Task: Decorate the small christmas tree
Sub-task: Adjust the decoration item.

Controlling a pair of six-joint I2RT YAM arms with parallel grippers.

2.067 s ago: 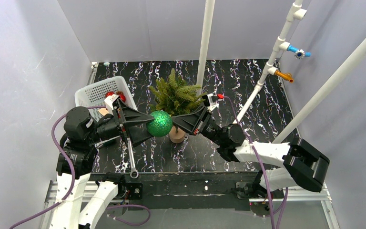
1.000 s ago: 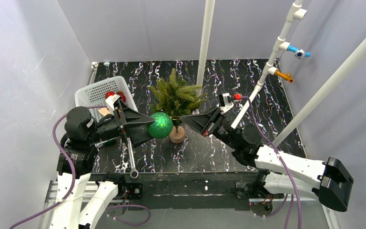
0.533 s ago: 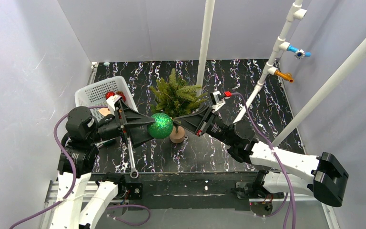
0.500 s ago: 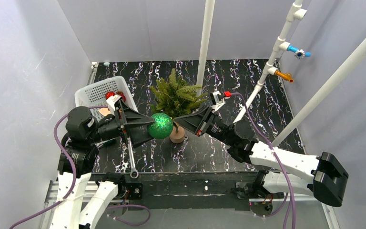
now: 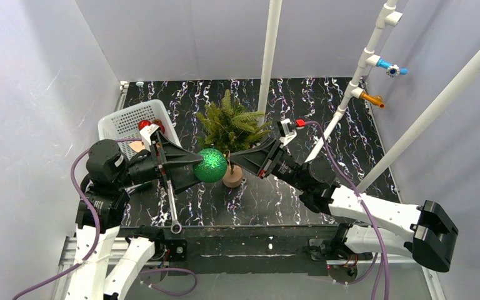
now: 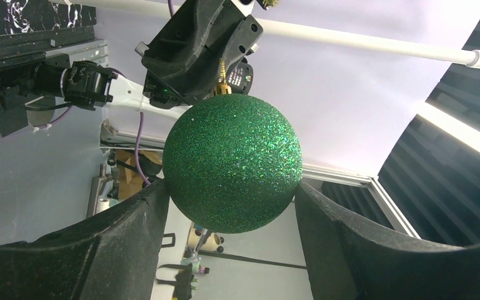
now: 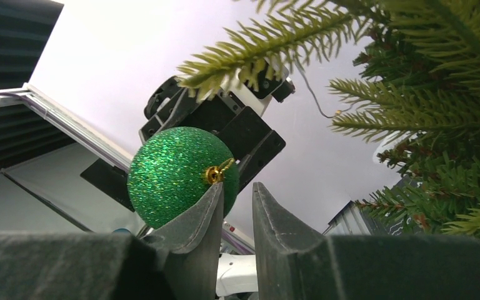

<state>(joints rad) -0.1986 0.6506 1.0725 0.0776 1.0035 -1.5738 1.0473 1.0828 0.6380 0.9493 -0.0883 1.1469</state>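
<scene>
Since a second ago the right arm has shifted slightly back to the left in the top view, and its right end effector (image 7: 237, 187) is again close under the tree's lower fronds, tips almost at the ornament. Its jaws have parted a little. They show a narrow gap with nothing between them.

The left end effector (image 5: 201, 166) grips the green glitter ball (image 6: 232, 162) across its widest part, one pad on each side. It presents the ball at centre frame, just left of the trunk. That grip leaves the gold cap (image 7: 212, 174) and its small loop free, turned toward the right arm. In the right wrist view the cap sits just above the tip of the left-hand finger, not yet between the two. This looks like a hand-over of the hanger: one arm steadies the ball so the other can pinch the fine loop.

The small christmas tree (image 5: 231, 125) stands upright on its round wooden base (image 5: 231, 177) in the middle of the black marbled surface (image 5: 325, 100), its branches overhanging both tips. At the left edge a white basket (image 5: 120, 125) holds red ornaments (image 5: 151, 124), likely waiting their turn.

The slight opening suits the thin loop, though the tips need to rise a touch to catch it.
</scene>
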